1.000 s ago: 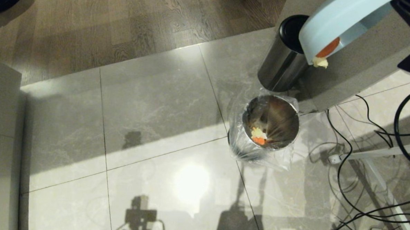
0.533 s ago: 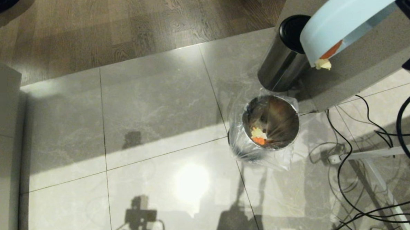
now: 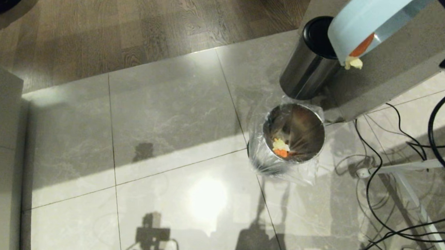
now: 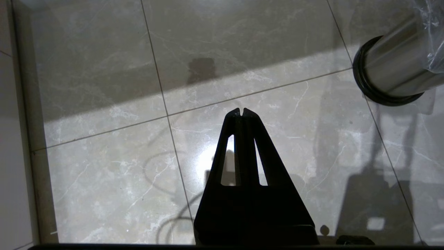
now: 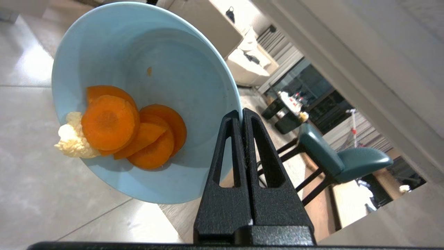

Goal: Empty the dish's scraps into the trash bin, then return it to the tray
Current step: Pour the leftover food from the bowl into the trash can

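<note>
Two fingers of the right gripper (image 5: 241,113) are pinched together on the rim of the dish (image 5: 145,69), which hangs tilted in the air, up above the open trash bin (image 3: 294,132). Glazed, rigid, light, breakable — likely slick at the rim, so a pinch deeper past the fingertips seems safer. Scraps (image 5: 118,128) cling at the low lip opposite the fingers; moist slices may stick. Left gripper (image 4: 241,111), fingers together, idles over the floor.
</note>
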Controlling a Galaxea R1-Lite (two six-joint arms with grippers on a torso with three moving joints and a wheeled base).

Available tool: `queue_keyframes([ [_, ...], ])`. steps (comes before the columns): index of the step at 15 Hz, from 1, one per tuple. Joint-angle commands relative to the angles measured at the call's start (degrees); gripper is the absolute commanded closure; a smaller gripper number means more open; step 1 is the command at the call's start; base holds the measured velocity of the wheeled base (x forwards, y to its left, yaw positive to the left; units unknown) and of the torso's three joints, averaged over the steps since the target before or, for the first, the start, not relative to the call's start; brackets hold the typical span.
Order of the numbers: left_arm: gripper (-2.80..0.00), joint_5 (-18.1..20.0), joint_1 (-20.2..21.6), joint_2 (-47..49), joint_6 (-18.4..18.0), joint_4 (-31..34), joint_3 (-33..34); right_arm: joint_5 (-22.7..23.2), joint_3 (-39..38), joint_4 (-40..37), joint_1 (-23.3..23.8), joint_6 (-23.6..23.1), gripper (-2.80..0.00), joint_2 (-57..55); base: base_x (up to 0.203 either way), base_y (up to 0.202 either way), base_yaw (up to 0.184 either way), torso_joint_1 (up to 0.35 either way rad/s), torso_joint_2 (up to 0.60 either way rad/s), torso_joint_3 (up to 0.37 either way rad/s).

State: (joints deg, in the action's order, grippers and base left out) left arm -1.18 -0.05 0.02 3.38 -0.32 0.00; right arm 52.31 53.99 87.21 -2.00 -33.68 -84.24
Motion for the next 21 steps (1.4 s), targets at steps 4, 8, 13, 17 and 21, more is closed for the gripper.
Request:
queue_keyframes([
  [4,0.0,-0.05,0.0,0.06,0.04,-0.03,0.0,0.51,2.52,2.74,-0.02,2.22,0.0,-1.81,0.0,0.0,0.0,0.0,0.0,0.0],
  [8,0.0,-0.05,0.05,0.06,0.04,-0.03,0.0,0.69,3.68,2.74,-0.11,4.99,0.0,-1.64,0.0,0.0,0.0,0.0,0.0,0.0],
  [13,0.0,-0.05,0.05,0.06,0.04,-0.03,0.0,0.78,4.63,2.74,-0.46,8.72,0.0,-1.11,0.0,0.0,0.0,0.0,0.0,0.0],
  [17,0.0,-0.05,-0.01,0.06,0.04,-0.03,0.0,1.06,4.97,2.74,-0.99,10.64,0.0,-0.79,0.0,0.0,0.0,0.0,0.0,0.0],
  [21,0.0,-0.05,-0.04,0.06,0.04,-0.03,0.0,1.02,5.21,2.74,-1.07,13.8,0.0,-0.89,0.0,0.0,0.0,0.0,0.0,0.0],
])
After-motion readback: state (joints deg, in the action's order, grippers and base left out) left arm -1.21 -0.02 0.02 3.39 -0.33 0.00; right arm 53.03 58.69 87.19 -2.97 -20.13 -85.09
